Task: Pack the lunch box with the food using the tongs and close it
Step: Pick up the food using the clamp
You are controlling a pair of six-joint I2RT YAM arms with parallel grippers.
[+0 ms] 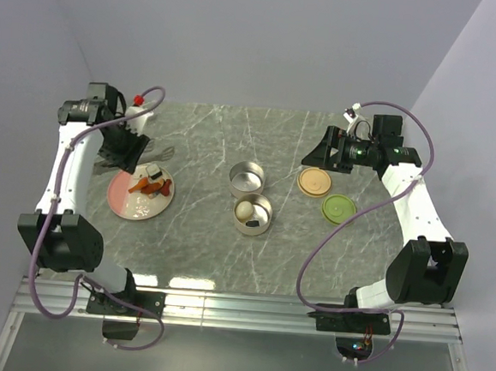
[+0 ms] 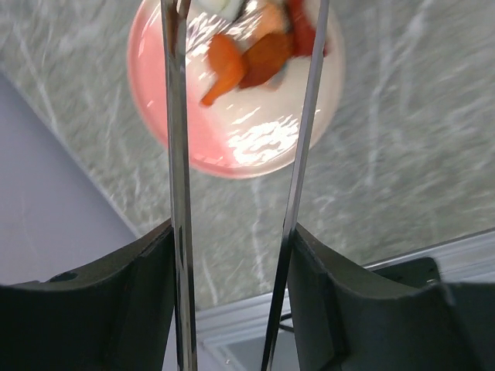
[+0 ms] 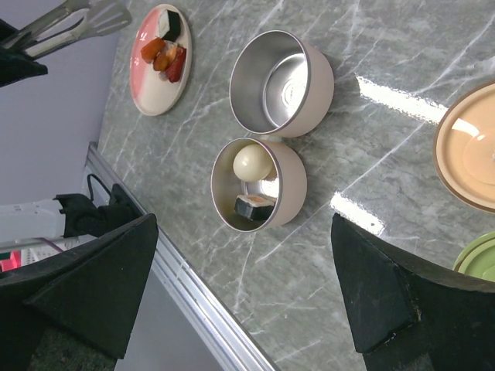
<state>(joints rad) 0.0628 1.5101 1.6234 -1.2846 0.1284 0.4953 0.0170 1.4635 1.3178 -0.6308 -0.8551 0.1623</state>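
No legible text, labels, brands, numbers or signs in any of the three views.

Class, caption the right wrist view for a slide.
Open right tool faces an empty tin and a second tin holding white ball and dark piece.

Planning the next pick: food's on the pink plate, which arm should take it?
Left. The left gripper holds the tongs over the plate with the orange pieces. The right gripper is open, empty, by the lids.
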